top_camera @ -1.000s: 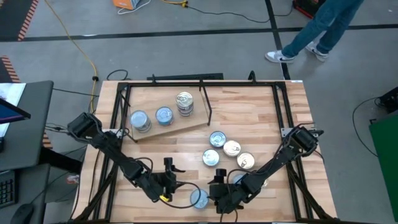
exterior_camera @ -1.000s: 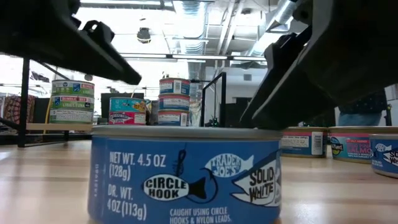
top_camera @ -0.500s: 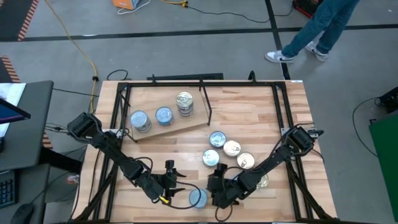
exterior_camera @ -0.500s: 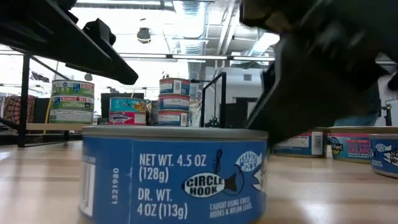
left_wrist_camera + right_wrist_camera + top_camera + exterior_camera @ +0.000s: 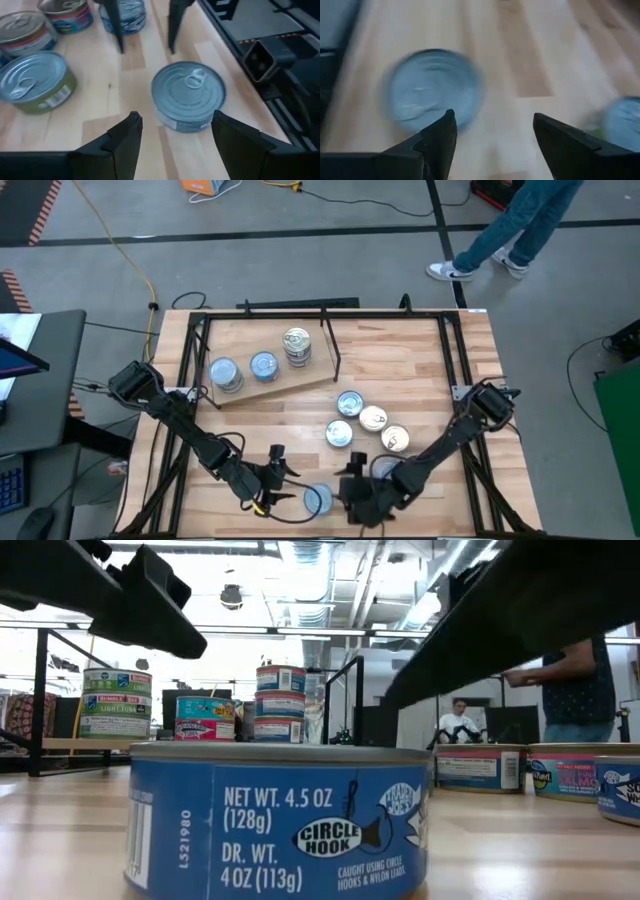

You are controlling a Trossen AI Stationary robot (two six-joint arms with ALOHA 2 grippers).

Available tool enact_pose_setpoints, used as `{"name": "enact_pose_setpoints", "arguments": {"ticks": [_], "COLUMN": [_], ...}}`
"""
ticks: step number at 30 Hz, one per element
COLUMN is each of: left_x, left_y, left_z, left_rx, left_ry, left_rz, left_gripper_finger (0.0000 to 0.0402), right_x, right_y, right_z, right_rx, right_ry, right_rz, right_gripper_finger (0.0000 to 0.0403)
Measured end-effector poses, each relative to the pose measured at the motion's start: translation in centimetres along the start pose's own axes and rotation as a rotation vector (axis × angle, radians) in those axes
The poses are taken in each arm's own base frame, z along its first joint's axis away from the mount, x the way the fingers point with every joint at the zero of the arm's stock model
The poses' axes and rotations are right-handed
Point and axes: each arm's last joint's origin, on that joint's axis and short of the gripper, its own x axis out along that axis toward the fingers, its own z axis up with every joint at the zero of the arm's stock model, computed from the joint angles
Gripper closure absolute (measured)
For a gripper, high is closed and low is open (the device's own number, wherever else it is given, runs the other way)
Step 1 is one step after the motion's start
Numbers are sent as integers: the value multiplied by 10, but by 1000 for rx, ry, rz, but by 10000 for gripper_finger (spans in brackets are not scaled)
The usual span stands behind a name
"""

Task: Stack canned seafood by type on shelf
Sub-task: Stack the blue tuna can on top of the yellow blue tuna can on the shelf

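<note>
Right hand [image 5: 352, 483] backing off blue tin [image 5: 319, 499] | both hands spread, gripping nothing | I'm fearing left hand [image 5: 280, 472], just beside, nudging it tableward-off.

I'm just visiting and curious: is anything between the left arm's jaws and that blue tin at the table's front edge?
Nothing visible. The left gripper hangs open just short of the blue tin, bare tabletop between. The right gripper, also open, flanks the tin's other side.
</note>
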Motion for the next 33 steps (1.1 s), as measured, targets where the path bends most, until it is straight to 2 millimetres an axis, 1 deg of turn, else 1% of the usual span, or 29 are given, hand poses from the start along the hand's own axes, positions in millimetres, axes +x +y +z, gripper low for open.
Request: {"name": "enact_pose_setpoints", "arguments": {"ticks": [3,9,12,19,25,29,33], "left_x": [0,0,0,0,0,0,1], "left_y": [0,0,0,-1,-1,0,3], "left_z": [1,2,2,2,2,2,3], "left_rx": [7,-8,-13,-44,-93,-129,-198], "left_ry": [-11,-17,-23,-20,-19,-23,-41], "left_rz": [-6,3,7,-4,-5,-1,51], "left_gripper_finger": [174,174,174,174,174,174,174], "right_x": [-3,8,13,13,17,21,23], "right_y": [7,12,12,10,7,4,-2], "right_z": [1,-2,-4,-12,-21,-24,-25], "right_rx": [-4,-9,-13,-25,22,57,98], "right_ry": [-26,-60,-45,10,69,83,90], "right_rz": [45,75,96,69,17,-23,-75], "right_gripper_finger": [112,112,112,112,112,112,112]}}
